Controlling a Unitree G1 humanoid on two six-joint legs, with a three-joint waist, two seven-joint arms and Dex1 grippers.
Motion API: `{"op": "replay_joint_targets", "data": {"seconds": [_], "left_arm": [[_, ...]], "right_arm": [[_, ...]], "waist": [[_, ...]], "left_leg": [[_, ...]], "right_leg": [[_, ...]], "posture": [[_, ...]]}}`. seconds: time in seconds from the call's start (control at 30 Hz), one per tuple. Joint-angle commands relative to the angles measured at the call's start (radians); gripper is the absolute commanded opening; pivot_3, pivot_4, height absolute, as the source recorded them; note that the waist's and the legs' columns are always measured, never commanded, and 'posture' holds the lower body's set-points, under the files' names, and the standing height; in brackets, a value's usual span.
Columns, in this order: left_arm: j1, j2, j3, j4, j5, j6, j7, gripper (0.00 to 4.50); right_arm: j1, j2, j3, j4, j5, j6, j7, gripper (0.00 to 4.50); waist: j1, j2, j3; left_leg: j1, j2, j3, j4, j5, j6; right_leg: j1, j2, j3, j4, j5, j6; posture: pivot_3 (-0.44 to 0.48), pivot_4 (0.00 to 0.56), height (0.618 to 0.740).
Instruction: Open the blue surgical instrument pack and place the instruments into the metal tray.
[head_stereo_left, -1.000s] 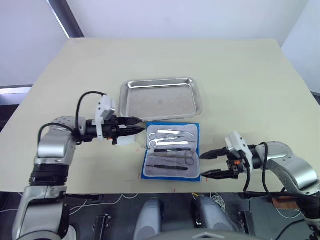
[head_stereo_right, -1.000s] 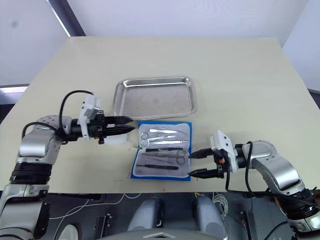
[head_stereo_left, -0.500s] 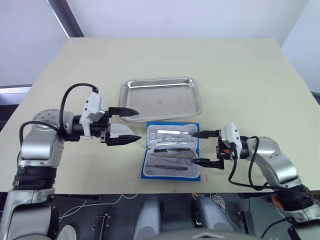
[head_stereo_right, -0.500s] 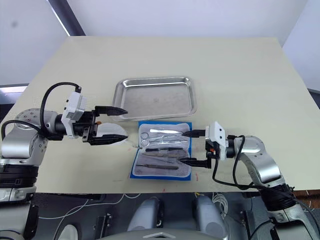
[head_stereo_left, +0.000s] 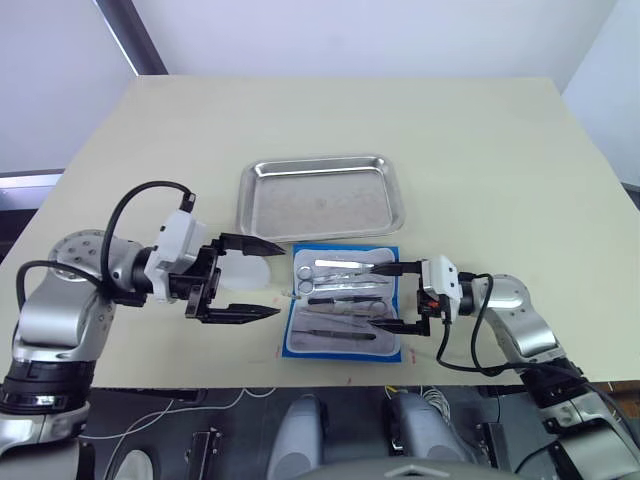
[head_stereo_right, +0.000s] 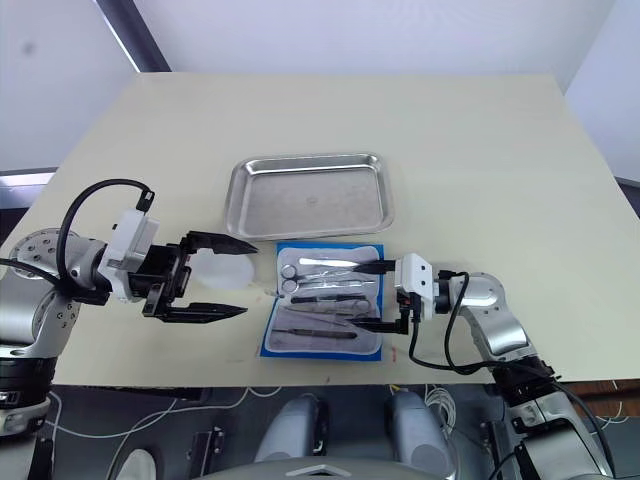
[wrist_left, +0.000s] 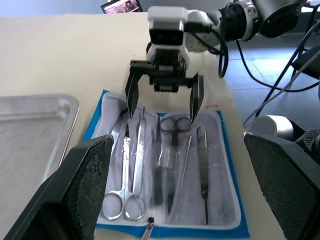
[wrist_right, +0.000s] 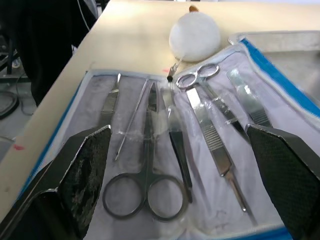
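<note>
The blue surgical instrument pack (head_stereo_left: 345, 300) lies open and flat on the table, its pale lining facing up. Several instruments (wrist_right: 150, 150) rest in a row on the lining: ring-handled scissors (wrist_right: 147, 192), forceps (wrist_right: 212, 132) and tweezers. Just behind the pack sits the metal tray (head_stereo_left: 320, 195), with nothing in it. My right gripper (head_stereo_left: 388, 297) is open over the pack's right edge, its fingers spanning the instruments and holding nothing. To the left of the pack, my left gripper (head_stereo_left: 257, 280) is open wide and points at it.
A white egg-shaped toy (head_stereo_left: 243, 272) lies between the left gripper's fingers, just left of the pack. The table's front edge (head_stereo_left: 330, 362) runs close below the pack. Bare beige table stretches behind and beside the tray.
Both grippers have opened wide. The left arm has risen a little, its fingertips still close to the pack's left side. The right gripper has moved left, over the pack's right side.
</note>
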Motion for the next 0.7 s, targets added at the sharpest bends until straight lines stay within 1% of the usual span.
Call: {"op": "replay_joint_targets", "data": {"seconds": [0.03,0.23,0.33,0.4,0.57,0.63,0.7], "left_arm": [[0.014,0.010,0.033,-0.040,-0.041,0.042,0.028,4.40],[0.013,0.009,0.036,-0.032,-0.043,0.066,0.060,4.40],[0.014,0.011,0.036,-0.019,-0.050,0.084,0.073,4.40],[0.006,0.009,0.024,-0.005,-0.036,0.062,0.063,4.40],[-0.067,-0.039,-0.023,0.100,0.053,-0.067,0.063,4.40],[-0.116,-0.063,-0.055,0.173,0.105,-0.123,0.064,4.40],[-0.167,-0.068,-0.104,0.241,0.164,-0.142,0.060,4.40]], "right_arm": [[-0.019,-0.004,0.022,0.041,-0.045,-0.032,0.001,4.50],[-0.024,-0.019,0.064,0.117,-0.118,0.004,-0.012,4.50],[-0.021,-0.033,0.081,0.126,-0.135,0.032,-0.005,4.50],[-0.017,-0.043,0.092,0.127,-0.145,0.041,-0.004,4.50],[-0.010,-0.044,0.096,0.128,-0.141,0.038,-0.018,4.50],[-0.012,-0.042,0.098,0.130,-0.142,0.037,-0.021,4.50],[-0.015,-0.041,0.099,0.133,-0.142,0.036,-0.024,4.50]], "waist": [[0.000,0.000,0.000],[-0.001,0.000,0.000],[-0.001,-0.001,-0.001],[-0.001,-0.001,-0.001],[0.002,-0.002,-0.002],[0.003,-0.003,-0.003],[0.003,-0.003,-0.003]], "left_leg": [[0.000,0.000,0.000,0.000,0.000,0.000],[0.001,0.000,0.000,0.000,0.000,0.000],[0.002,0.000,0.000,0.000,0.000,0.000],[0.002,0.000,0.000,0.000,0.000,0.000],[0.002,0.000,0.000,0.000,0.000,0.000],[0.002,0.000,0.000,0.000,0.000,0.000],[0.003,0.000,0.000,0.000,0.000,0.000]], "right_leg": [[0.000,0.000,0.000,0.000,0.000,0.000],[0.000,0.000,0.000,0.000,0.000,0.000],[0.001,0.000,0.000,0.000,0.000,0.000],[0.001,0.000,0.000,0.000,0.000,0.000],[0.001,0.000,0.000,0.000,0.000,0.000],[0.001,0.000,0.000,0.000,0.000,0.000],[0.002,0.000,0.000,0.000,0.000,0.000]], "posture": [[0.000,0.150,0.740],[0.000,0.150,0.740],[0.000,0.150,0.740],[0.000,0.150,0.740],[0.000,0.150,0.740],[0.000,0.150,0.740],[0.000,0.150,0.740]]}}
